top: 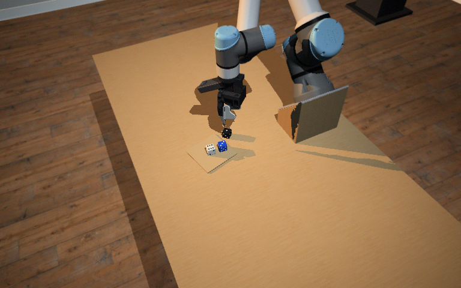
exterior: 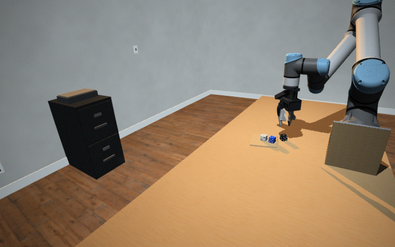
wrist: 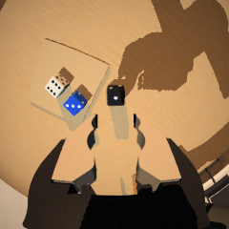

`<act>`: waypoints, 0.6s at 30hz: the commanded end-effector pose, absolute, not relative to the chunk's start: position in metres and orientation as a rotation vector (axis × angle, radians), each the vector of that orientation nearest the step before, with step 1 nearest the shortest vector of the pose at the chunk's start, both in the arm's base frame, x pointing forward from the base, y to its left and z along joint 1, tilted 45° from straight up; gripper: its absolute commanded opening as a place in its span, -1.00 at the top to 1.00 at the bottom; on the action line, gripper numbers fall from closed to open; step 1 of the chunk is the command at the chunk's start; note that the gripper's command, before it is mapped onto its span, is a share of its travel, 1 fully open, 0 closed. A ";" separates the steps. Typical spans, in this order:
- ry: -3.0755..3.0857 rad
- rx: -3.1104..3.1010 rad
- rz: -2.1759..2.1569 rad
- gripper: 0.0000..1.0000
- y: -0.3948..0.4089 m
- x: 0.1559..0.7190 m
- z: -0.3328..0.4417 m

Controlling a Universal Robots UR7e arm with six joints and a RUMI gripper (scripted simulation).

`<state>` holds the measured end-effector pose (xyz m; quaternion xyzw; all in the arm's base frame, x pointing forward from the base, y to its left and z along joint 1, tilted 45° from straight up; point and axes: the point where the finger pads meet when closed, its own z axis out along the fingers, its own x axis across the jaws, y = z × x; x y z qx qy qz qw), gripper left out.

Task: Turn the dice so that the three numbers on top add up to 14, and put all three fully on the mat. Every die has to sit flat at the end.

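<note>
The white die (top: 210, 149) (exterior: 263, 137) (wrist: 55, 87) sits flat on the mat (top: 206, 163) (exterior: 254, 142) (wrist: 53, 56), with six on top. The blue die (top: 222, 146) (exterior: 271, 139) (wrist: 74, 103) sits flat beside it, near the mat's edge, and its top looks like three. The black die (top: 226, 132) (exterior: 283, 137) (wrist: 115, 95) sits flat on the table just off the mat, with one on top. My gripper (top: 224, 123) (exterior: 285, 125) (wrist: 115, 114) is partly open and empty, pointing down above the table beside the black die.
An upright panel (top: 321, 113) (exterior: 355, 148) stands on the table by the arm's base. The table's long edge runs beyond the mat's far side from the panel. A black cabinet (exterior: 87, 137) stands on the floor, away from the table.
</note>
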<state>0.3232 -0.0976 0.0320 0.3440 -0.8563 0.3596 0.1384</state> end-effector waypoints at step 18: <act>-2.477 0.995 1.041 0.44 -0.117 0.324 0.014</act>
